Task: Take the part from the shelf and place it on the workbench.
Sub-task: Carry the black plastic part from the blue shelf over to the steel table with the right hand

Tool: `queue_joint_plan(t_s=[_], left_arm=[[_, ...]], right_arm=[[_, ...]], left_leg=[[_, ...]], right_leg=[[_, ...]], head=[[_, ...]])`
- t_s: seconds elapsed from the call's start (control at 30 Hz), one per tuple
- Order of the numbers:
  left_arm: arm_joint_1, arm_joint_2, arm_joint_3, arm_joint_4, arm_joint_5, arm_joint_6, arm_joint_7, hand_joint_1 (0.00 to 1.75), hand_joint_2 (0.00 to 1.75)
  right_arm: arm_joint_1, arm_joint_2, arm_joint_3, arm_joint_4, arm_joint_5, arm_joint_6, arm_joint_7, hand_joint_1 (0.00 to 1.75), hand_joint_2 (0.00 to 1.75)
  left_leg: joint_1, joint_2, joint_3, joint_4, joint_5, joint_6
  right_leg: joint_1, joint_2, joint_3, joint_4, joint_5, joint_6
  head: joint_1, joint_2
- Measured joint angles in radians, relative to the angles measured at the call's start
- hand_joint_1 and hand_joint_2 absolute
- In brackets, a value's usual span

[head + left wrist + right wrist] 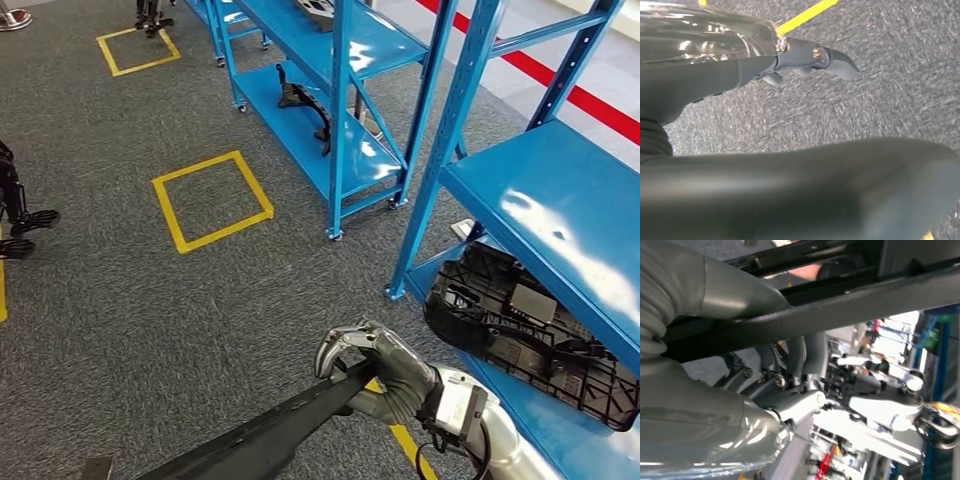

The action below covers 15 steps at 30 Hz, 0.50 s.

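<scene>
The right hand (381, 372) is squeezing one end of the long black part (256, 440), which is running off toward 8 o'clock over the carpet (136, 300). The left hand (810, 60) (blurry) I cannot tell. Keep the part level while walking, away from the blue shelf (558, 200) at 3 o'clock.

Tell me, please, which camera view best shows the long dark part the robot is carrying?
The head view: the long dark part runs across the carpet, gripped by the right hand. The left wrist view gives a blurred close-up, the right wrist view a dark bar.
</scene>
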Motion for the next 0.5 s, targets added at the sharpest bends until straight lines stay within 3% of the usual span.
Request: queue_joint_plan(t_s=[0.03,0.1,0.17,0.23,0.27,0.3,0.37,0.4,0.43,0.5], left_arm=[[0.003,-0.001,0.0,0.0,0.0,-0.001,-0.003,0.0,1.75],[0.0,-0.002,0.001,0.0,0.0,-0.002,-0.007,0.0,1.75],[-0.009,-0.002,0.001,0.0,0.001,-0.002,-0.009,0.0,1.75],[-0.01,-0.003,0.001,0.0,0.001,-0.002,-0.01,0.0,1.75],[-0.008,-0.003,0.001,0.0,0.002,-0.002,-0.01,0.0,1.75],[-0.007,-0.003,0.002,0.0,0.002,-0.001,-0.01,0.0,1.75],[-0.007,-0.003,0.002,0.0,0.006,0.002,-0.01,0.0,1.75],[-0.008,-0.003,0.003,0.0,0.008,0.004,-0.01,0.0,1.75],[-0.008,-0.003,0.003,0.0,0.011,0.006,-0.01,0.0,1.75],[-0.004,-0.003,0.005,0.0,0.016,0.01,-0.01,0.0,1.75]], right_arm=[[-0.01,0.004,0.002,0.005,-0.001,0.002,0.0,1.75,1.75],[-0.025,0.01,0.006,0.013,-0.002,0.005,0.0,1.75,1.75],[-0.033,0.012,0.01,0.02,-0.003,0.006,0.0,1.75,1.75],[-0.039,0.013,0.018,0.028,-0.004,0.008,0.0,1.75,1.75],[-0.043,0.014,0.021,0.031,-0.004,0.01,0.0,1.75,1.75],[-0.047,0.015,0.024,0.034,-0.006,0.012,0.0,1.75,1.75],[-0.058,0.015,0.029,0.038,-0.011,0.017,0.001,1.75,1.75],[-0.064,0.015,0.032,0.041,-0.015,0.019,0.002,1.75,1.75],[-0.07,0.015,0.035,0.043,-0.018,0.021,0.003,1.75,1.75],[-0.078,0.016,0.041,0.049,-0.021,0.025,0.004,1.75,1.75]], left_leg=[[0.0,0.009,-0.002,0.003,-0.003,-0.004],[-0.002,0.056,-0.026,0.053,-0.033,-0.014],[0.001,0.101,-0.087,0.174,-0.087,-0.024],[0.006,0.112,-0.137,0.266,-0.109,-0.03],[0.007,0.115,-0.137,0.263,-0.094,-0.03],[0.008,0.12,-0.119,0.222,-0.064,-0.029],[0.001,0.157,-0.057,0.095,-0.001,-0.02],[-0.005,0.177,-0.034,0.046,0.015,-0.013],[-0.011,0.192,-0.023,0.02,0.017,-0.007],[-0.017,0.185,-0.023,0.011,0.01,0.004]], right_leg=[[0.0,-0.012,0.003,-0.002,0.001,-0.005],[-0.002,-0.039,0.009,-0.008,0.001,-0.015],[0.0,-0.07,0.013,-0.008,-0.003,-0.023],[0.002,-0.099,0.017,-0.008,-0.009,-0.025],[0.002,-0.111,0.02,-0.008,-0.012,-0.024],[0.002,-0.123,0.025,-0.008,-0.016,-0.023],[0.004,-0.146,0.036,-0.009,-0.025,-0.017],[0.006,-0.155,0.04,-0.009,-0.029,-0.013],[0.008,-0.165,0.042,-0.01,-0.032,-0.008],[0.01,-0.184,0.045,-0.014,-0.035,0.001]], head=[[0.0,0.0],[-0.002,0.0],[-0.002,0.0],[-0.002,0.0],[-0.002,0.0],[-0.002,0.0],[-0.002,0.0],[-0.002,0.0],[-0.002,0.0],[-0.002,0.0]])
